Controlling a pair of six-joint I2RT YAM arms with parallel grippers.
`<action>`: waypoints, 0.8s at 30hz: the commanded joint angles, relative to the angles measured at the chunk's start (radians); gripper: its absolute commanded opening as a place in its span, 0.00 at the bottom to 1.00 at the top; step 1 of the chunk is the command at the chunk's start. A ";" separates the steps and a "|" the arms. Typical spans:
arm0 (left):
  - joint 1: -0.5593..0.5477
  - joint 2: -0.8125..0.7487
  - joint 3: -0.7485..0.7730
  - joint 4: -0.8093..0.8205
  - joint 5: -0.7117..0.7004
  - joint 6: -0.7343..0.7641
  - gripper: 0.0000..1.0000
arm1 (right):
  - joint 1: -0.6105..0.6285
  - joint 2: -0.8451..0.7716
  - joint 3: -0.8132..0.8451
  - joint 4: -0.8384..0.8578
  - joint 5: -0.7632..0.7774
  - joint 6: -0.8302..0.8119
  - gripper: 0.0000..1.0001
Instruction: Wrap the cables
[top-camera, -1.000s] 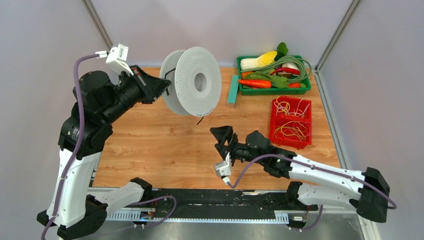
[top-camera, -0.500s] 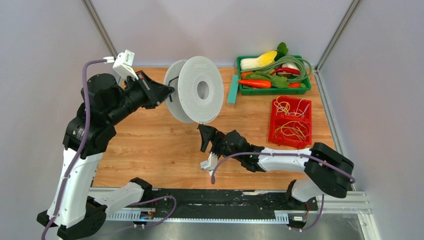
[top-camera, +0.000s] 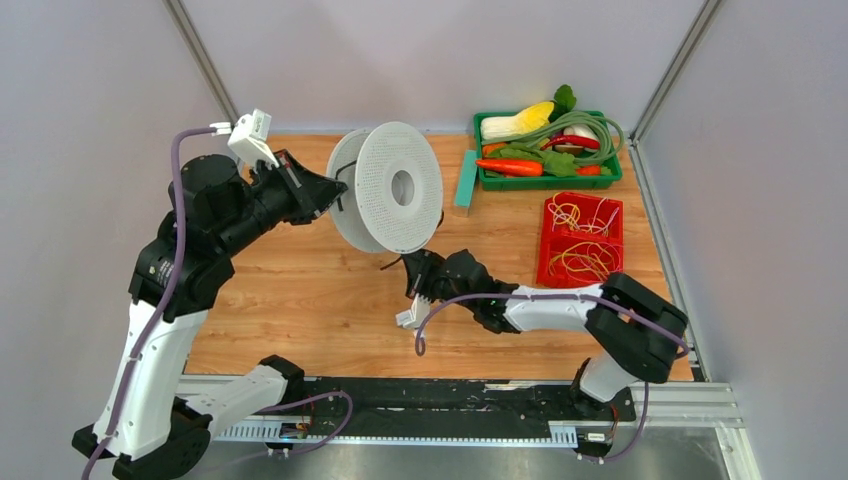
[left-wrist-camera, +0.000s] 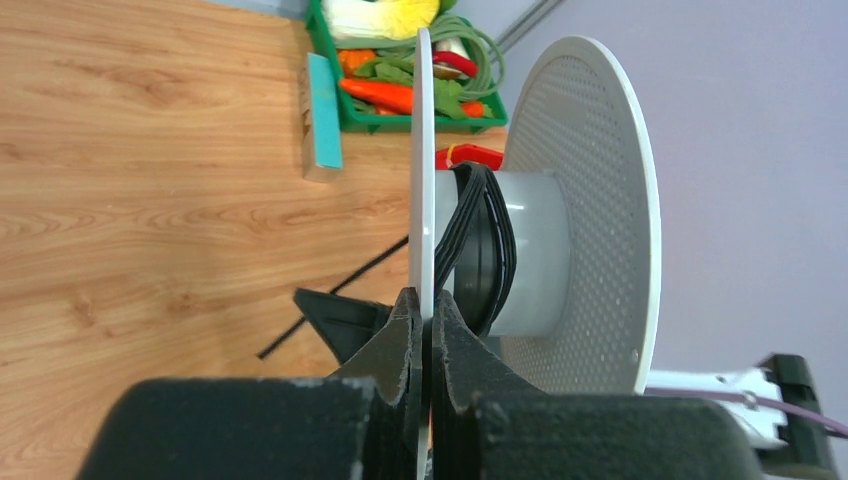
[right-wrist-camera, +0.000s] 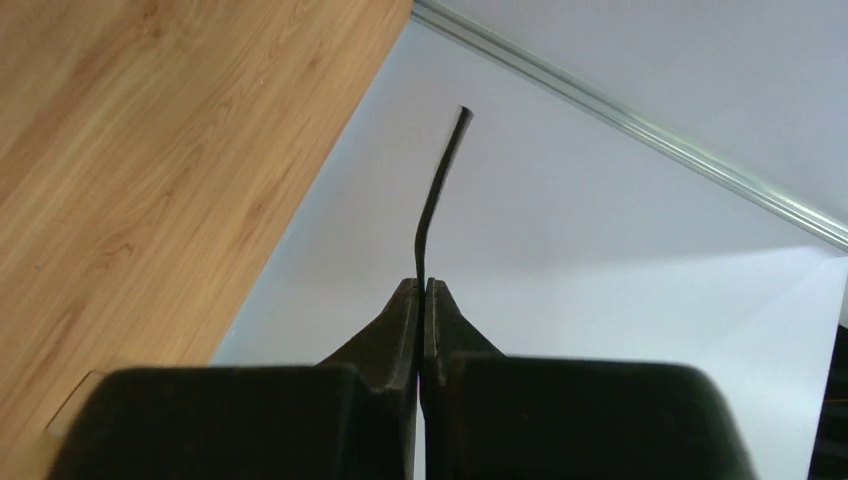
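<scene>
- Now the right gripper (right-wrist-camera: 421, 287), wide apart a second ago, has pinched the black cable (right-wrist-camera: 439, 180) near its free end.
- The left gripper (left-wrist-camera: 421, 310) clamps the flange of the white spool (left-wrist-camera: 590, 200); with turns on its hub, only the tail seems left.

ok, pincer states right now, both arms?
Left pincer: closed on the thin flange of the white perforated plastic spool.
Right pincer: closed on the thin black cable, near its loose end.
</scene>
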 joint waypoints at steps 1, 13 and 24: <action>0.001 -0.004 0.005 0.060 -0.105 0.052 0.00 | 0.060 -0.212 -0.014 -0.158 -0.089 0.133 0.00; 0.000 0.019 -0.130 0.141 -0.137 0.076 0.00 | 0.148 -0.547 0.182 -0.761 -0.463 0.761 0.00; 0.001 0.008 -0.118 0.176 0.012 -0.071 0.00 | 0.165 -0.476 0.078 -0.478 -0.442 0.740 0.00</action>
